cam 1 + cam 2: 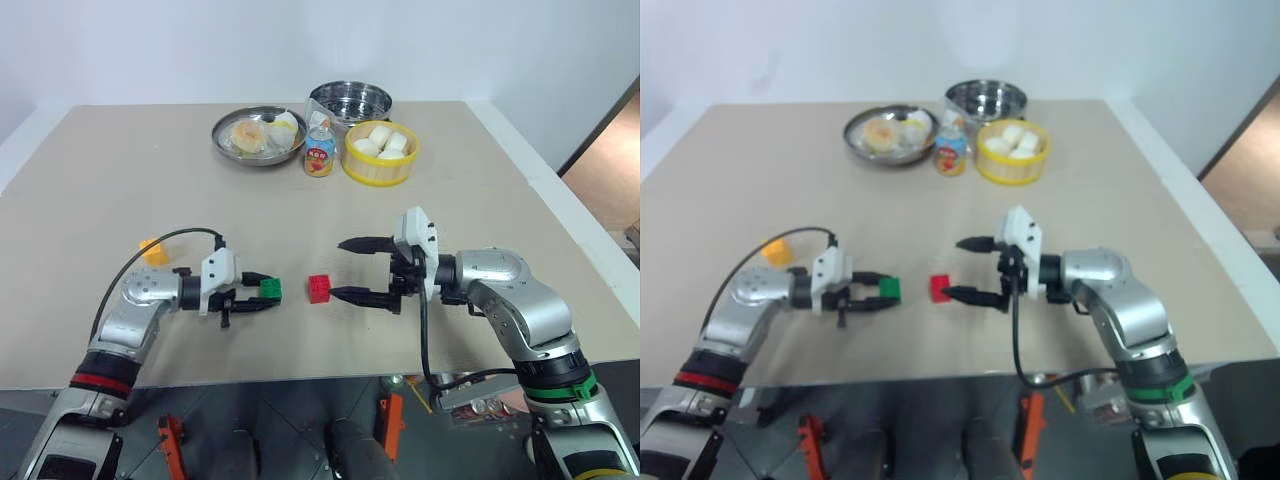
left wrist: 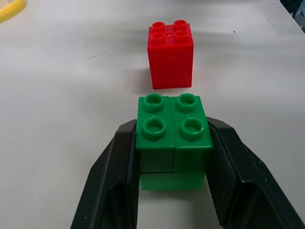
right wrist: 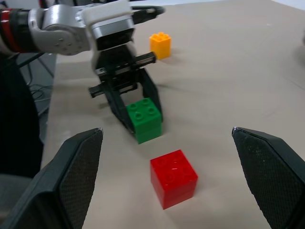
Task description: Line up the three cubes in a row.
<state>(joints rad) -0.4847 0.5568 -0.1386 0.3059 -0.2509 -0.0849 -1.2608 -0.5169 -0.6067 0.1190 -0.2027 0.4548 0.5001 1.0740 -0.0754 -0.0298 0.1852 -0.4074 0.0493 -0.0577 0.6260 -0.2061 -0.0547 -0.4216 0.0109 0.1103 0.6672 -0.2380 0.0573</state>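
Three cubes on the table [image 1: 120, 180]. One cube [image 1: 319, 288] in the middle, near the front. A second cube [image 1: 270, 289] just left of it, a small gap between. The third cube [image 1: 153, 251] well off to the left, a bit farther back.

Three cubes [image 1: 270, 289], perhaps two bowls [image 1: 257, 135]

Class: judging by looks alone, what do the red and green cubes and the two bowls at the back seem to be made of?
Red cube and green cube: probably glossy moulded plastic, with studded tops and soft highlights. Shallow bowl and deeper bowl: likely polished metal, silvery and mirror-like.
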